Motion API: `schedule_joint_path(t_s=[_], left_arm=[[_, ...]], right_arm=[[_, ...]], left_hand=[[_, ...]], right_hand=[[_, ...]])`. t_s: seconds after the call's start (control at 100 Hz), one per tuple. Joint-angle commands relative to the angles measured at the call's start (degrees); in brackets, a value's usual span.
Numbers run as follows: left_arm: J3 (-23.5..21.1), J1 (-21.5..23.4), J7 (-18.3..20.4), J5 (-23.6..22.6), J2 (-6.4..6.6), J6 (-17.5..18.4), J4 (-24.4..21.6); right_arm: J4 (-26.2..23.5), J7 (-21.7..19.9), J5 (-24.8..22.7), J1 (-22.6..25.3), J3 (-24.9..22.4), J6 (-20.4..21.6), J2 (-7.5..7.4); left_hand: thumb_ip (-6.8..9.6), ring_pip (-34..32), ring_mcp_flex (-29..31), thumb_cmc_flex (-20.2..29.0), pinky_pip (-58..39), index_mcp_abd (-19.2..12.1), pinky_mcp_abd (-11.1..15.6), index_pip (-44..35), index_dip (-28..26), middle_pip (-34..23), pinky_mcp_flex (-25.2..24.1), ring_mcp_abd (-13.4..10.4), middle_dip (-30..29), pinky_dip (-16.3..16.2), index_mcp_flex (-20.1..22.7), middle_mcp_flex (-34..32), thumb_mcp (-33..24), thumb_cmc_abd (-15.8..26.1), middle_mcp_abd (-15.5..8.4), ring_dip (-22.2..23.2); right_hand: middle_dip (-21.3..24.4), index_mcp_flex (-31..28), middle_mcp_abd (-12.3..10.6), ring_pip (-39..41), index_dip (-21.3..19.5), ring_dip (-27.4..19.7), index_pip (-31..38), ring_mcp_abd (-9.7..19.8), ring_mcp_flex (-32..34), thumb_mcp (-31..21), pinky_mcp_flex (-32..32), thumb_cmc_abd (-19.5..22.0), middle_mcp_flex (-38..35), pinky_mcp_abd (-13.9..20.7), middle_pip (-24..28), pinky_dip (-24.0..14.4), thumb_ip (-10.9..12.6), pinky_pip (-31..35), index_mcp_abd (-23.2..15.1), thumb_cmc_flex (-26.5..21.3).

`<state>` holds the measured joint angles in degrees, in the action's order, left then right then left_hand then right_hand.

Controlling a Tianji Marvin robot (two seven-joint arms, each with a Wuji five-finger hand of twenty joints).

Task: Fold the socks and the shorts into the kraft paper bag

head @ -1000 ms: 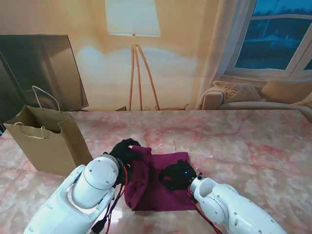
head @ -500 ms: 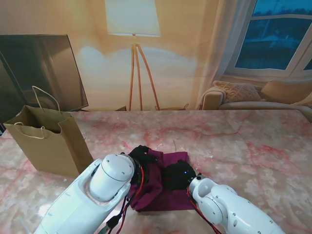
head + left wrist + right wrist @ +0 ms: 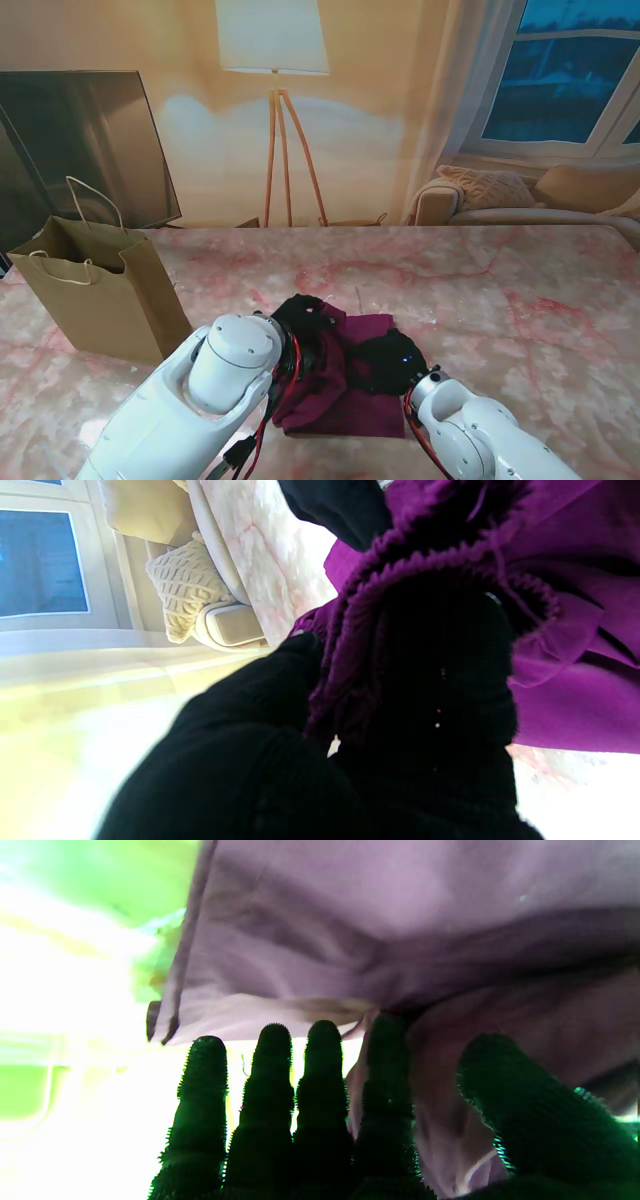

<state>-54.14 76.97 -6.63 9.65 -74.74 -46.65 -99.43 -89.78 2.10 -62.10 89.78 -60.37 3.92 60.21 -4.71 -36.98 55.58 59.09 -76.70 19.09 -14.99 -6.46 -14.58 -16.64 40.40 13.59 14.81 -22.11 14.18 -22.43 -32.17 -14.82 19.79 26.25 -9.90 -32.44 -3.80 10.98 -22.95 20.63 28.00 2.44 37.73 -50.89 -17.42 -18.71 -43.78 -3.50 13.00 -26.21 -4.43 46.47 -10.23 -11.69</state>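
Marble table [image 3: 520, 290]: left hand [image 3: 303, 318] pinches shorts [image 3: 345, 405].

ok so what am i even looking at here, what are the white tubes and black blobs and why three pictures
The white tubes are a robot's two arms; the black blobs are gloved five-finger hands. The wide picture comes from a camera on the robot's stand, looking down at a pink marble table. The other two come from cameras on the wrists, looking along the fingers, so they appear turned sideways. On the table lie purple shorts, with a kraft paper bag standing to the left. The left hand has pinched a fold of the shorts, seen close in its wrist view. The right hand is moving just over the shorts, fingers straight, holding nothing. No socks are visible.
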Motion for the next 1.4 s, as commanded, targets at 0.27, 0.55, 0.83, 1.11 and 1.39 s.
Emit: schedule_joint_path(t_s=[0.27, 0.55, 0.83, 1.11, 1.39], left_arm=[[0.8, -0.6, 0.1, 3.1, -0.65, 2.8, 0.4], [2.4, -0.9, 2.1, 3.3, 0.38, 7.6, 0.6], [-0.5, 2.6, 2.1, 1.8, 1.91, 13.2, -0.9], [-1.7, 4.1, -0.2, -11.0, 3.11, 16.3, 0.0], [1.1, 1.0, -1.8, -27.5, 4.88, 25.6, 8.5]], right_arm=[[-2.9, 2.6, -1.5, 4.0, -5.3, 0.9, -0.29], [-2.2, 3.5, -0.9, 4.3, -6.4, -1.9, 0.05], [-6.1, 7.6, -1.7, 7.3, -10.8, -3.1, 0.77], [-7.0, 8.0, -0.7, 6.0, -9.6, -3.2, 1.07], [-2.0, 3.1, 0.1, -2.3, -1.4, -9.9, 0.88]], left_hand=[[4.51, 2.2, -5.9, -13.5, 3.1, 0.9, -1.9, 3.7, 0.6, 1.5, -5.0, 2.2, -1.3, -3.6, -1.9, 3.8, 8.6, 0.6, 1.2, -1.4], [7.23, 4.0, -14.1, -17.1, 7.6, -0.9, -4.7, 5.1, -1.0, 3.9, -14.4, 5.5, -2.9, -8.4, -2.9, 7.9, 21.7, 4.5, 1.3, -2.9], [7.18, 7.5, -17.8, -15.9, 10.6, -6.9, -4.8, 1.3, -2.0, 4.8, -22.0, 4.5, -3.0, -9.3, 5.5, 4.2, 23.7, 4.5, -4.2, -3.4], [4.61, 10.9, -19.0, -12.6, 14.8, -11.2, -3.4, -5.1, -3.1, 4.9, -27.2, 2.1, -0.2, -9.7, 16.5, -6.7, 5.6, -0.1, -8.7, -0.7], [1.83, 22.7, -32.8, -15.3, 30.0, -13.0, 2.8, -6.3, -1.0, 6.4, -36.9, -5.2, -0.4, -3.3, 13.3, -5.5, -10.1, -10.6, -14.1, -6.1]], right_hand=[[-0.4, 1.6, 0.4, 0.8, 0.5, 0.2, -1.3, -0.5, -0.1, 1.6, 0.0, -0.6, 0.9, 1.4, 1.0, 0.0, 1.1, -0.7, 0.6, 2.3], [-0.6, 1.0, 0.7, 1.0, 0.4, 0.4, -1.2, -0.7, 0.3, 2.5, 0.2, 0.0, 0.4, 1.2, 1.4, 0.0, 1.1, -0.8, 0.9, 2.0], [-1.1, -0.3, 1.2, 1.7, 0.3, 0.9, -1.0, -2.0, 2.0, -4.2, -1.0, 1.7, -1.1, 0.5, 2.4, 0.5, 2.8, -0.1, 1.0, 0.8], [-1.6, -1.4, 1.7, 2.5, -0.1, 1.5, -0.6, -3.5, 4.1, -1.3, -3.3, -0.7, -2.0, -0.3, 3.5, 1.0, 1.5, 1.4, 1.7, 1.7], [-2.0, 10.3, 1.8, -1.3, 1.3, -0.2, -5.9, -4.6, -6.0, -2.4, 1.4, -10.8, 11.3, -1.3, 3.6, 1.9, -0.8, -1.4, 7.1, 0.7]])
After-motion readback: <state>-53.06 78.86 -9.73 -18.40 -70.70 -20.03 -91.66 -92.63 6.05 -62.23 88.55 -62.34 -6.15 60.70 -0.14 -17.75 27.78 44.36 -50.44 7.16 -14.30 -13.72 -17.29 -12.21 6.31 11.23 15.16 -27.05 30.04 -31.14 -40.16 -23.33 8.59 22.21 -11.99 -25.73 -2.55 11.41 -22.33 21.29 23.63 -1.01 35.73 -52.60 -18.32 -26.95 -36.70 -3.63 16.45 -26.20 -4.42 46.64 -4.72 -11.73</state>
